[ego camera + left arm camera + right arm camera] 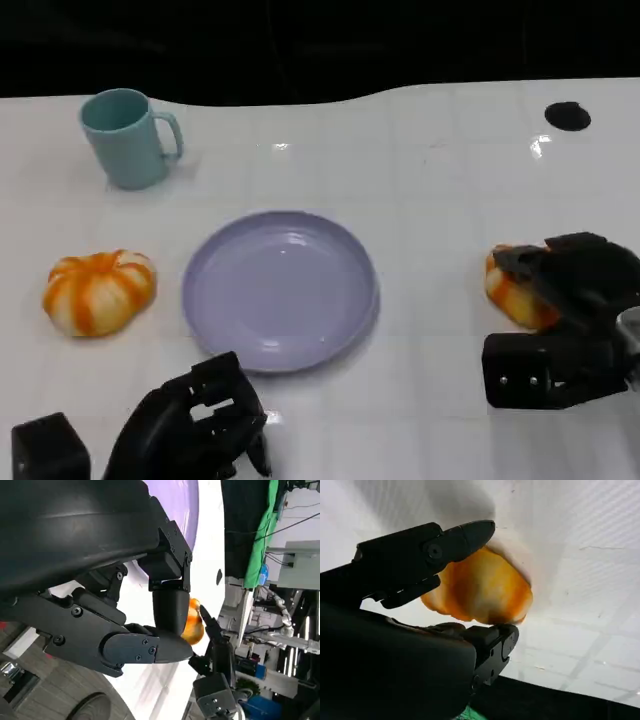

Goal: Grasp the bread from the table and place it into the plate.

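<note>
In rt wrist view, fingers (465,535) bracket bread (480,587); head view shows this too.

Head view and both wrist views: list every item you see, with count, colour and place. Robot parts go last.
Mug: one, light teal, far left of the table.
Plate: one, lavender, table centre, nothing in it.
Bread: two, orange and white; one left of the plate, the other bread on the right, between the right hand's fingers.
Black disc: one, far right of the table.
Table: one, white.
Left hand: black, near edge, below the plate, holding nothing.
Right hand: black, fingers around the right bread.
</note>
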Controlling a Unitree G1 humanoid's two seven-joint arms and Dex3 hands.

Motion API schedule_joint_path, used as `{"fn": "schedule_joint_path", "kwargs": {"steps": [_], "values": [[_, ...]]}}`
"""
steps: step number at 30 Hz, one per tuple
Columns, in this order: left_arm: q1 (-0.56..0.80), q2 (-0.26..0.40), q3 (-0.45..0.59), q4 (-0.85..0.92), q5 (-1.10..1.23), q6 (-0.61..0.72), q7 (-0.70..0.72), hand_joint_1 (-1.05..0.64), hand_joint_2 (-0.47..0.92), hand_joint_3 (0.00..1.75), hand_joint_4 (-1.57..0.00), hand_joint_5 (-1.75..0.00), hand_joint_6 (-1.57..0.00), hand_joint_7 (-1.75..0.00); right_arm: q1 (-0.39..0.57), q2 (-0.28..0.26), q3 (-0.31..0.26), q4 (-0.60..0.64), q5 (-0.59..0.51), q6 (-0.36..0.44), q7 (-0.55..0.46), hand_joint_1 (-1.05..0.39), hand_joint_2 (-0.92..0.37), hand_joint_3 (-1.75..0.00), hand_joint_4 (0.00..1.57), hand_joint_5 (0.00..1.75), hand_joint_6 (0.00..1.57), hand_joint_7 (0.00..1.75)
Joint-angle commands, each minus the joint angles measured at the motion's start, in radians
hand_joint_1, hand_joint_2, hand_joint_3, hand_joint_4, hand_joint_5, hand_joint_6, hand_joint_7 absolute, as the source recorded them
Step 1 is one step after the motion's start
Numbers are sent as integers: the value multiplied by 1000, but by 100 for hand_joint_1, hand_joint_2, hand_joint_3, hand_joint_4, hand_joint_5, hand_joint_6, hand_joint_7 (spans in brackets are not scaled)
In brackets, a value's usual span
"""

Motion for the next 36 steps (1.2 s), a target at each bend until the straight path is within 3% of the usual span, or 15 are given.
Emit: {"fn": "schedule_joint_path", "kwargs": {"steps": [1,5,8,9,10,11,12,14,15,16,17,18,21,31,36], "values": [[16,14,3,-20,3,5,11,-59,79,46,-77,-175,-70,-149,-45,11,11,77,23,4,0,-42,-87,-1,34,12,39,3],[18,14,3,-24,4,4,12,-60,79,47,-77,-175,-70,-149,-61,19,10,127,48,-19,-27,-38,-91,-1,51,13,52,5],[20,14,3,-27,5,5,14,-60,79,48,-77,-175,-71,-149,-64,21,-4,171,84,-89,-105,-26,-92,-2,82,21,73,8],[21,14,2,-29,6,6,16,-59,79,48,-77,-175,-71,-149,-67,21,-4,191,91,-113,-136,-23,-92,-3,93,37,82,8],[21,14,2,-30,6,6,17,-60,79,49,-77,-175,-71,-149,-71,22,-3,210,96,-131,-160,-20,-92,-5,89,89,96,8],[22,14,2,-30,4,8,15,-60,78,49,-77,-175,-71,-149,-76,21,1,230,95,-150,-188,-18,-92,-6,85,112,102,7],[22,14,3,-31,2,9,14,-59,78,50,-77,-175,-71,-149,-81,20,7,247,91,-168,-217,-17,-92,-9,89,129,115,12],[23,14,4,-33,-3,17,13,-59,77,50,-77,-175,-71,-148,-87,17,19,279,78,-207,-288,-15,-92,-16,90,148,127,20],[22,14,5,-32,-5,17,10,-59,77,51,-78,-175,-72,-148,-90,17,23,292,74,-221,-318,-15,-92,-21,86,160,118,51],[22,14,5,-32,-4,15,11,-58,77,52,-78,-175,-72,-148,-93,17,26,309,73,-245,-359,-15,-92,-24,84,169,97,102],[22,15,5,-31,-2,13,11,-58,77,52,-78,-175,-72,-148,-97,18,29,324,73,-261,-387,-13,-92,-25,83,172,83,132],[22,15,5,-31,-1,12,12,-58,77,52,-78,-175,-72,-147,-100,19,32,337,74,-274,-407,-13,-92,-26,82,173,75,151],[20,15,5,-26,-1,5,8,-58,76,53,-77,-175,-72,-147,-107,24,31,361,81,-310,-479,-12,-90,-29,83,174,67,169],[19,12,3,-25,4,7,13,-60,76,54,-77,-175,-72,-148,-125,38,51,414,59,-381,-692,-9,-52,-83,90,175,73,170],[23,9,2,-29,1,14,15,-60,75,53,-77,-175,-72,-148,-129,40,58,411,56,-395,-717,-10,-50,-87,91,175,74,167]]}}
